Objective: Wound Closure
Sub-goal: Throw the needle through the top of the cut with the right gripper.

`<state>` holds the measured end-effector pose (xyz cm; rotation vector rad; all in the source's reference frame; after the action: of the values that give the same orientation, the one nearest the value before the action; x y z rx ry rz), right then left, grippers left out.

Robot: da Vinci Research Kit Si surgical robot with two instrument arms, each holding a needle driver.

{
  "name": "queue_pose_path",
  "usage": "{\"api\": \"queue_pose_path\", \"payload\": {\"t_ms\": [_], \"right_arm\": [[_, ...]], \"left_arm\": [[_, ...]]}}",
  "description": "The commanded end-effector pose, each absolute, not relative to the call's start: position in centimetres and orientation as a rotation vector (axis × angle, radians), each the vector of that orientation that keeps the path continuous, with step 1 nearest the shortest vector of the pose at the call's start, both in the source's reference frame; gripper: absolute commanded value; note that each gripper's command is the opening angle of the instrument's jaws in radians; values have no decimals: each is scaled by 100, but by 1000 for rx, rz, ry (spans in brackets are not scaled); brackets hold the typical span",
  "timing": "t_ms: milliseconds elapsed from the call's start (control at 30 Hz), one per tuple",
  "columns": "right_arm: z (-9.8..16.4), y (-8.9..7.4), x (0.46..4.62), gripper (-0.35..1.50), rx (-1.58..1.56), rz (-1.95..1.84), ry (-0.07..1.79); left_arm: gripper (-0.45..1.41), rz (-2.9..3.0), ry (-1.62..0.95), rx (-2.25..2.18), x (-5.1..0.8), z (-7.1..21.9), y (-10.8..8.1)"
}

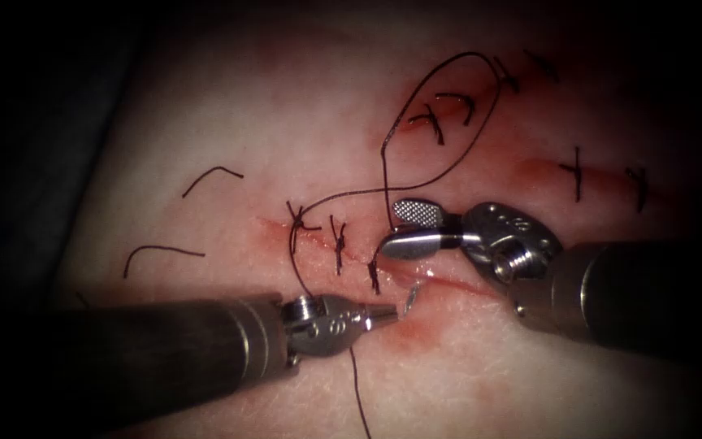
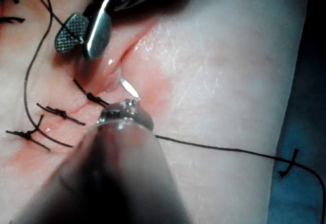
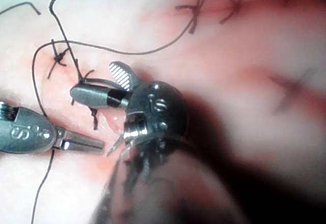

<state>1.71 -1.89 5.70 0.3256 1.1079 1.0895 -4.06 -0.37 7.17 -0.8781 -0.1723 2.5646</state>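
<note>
Beside the cut [image 1: 448, 282], needle [image 1: 410, 297] tip

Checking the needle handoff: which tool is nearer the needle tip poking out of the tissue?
Left. The left tool sits right beside the needle; the right tool, jaws open, is above it.

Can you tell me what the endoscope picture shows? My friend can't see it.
The left end effector, shut, is just short of the needle tip poking from the tissue. The right end effector is open by the cut, with dark thread looping above.
</note>
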Motion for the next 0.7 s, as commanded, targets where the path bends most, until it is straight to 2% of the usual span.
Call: {"api": "queue_pose_path", "payload": {"t_ms": [33,333,367,433,467,533,567,700], "right_arm": [[576,-194,180,120,263,1007,1067],[578,-186,185,103,17,825,938],[578,-186,184,94,12,831,930],[577,-186,184,39,-13,822,909],[576,-187,184,21,-19,827,900],[576,-187,184,12,-30,829,887],[575,-188,184,-35,-33,832,882],[567,-195,189,-35,14,889,895]], "left_arm": [[-37,2565,-173,-879,-412,724,-40],[-37,2565,-172,-877,-413,722,-41],[-37,2565,-172,-877,-413,722,-42],[-37,2564,-171,-877,-413,721,-42],[-37,2564,-171,-876,-413,721,-42],[-37,2564,-171,-876,-413,721,-42],[-37,2564,-171,-876,-413,721,-42],[-37,2565,-172,-877,-412,720,-42]]}}
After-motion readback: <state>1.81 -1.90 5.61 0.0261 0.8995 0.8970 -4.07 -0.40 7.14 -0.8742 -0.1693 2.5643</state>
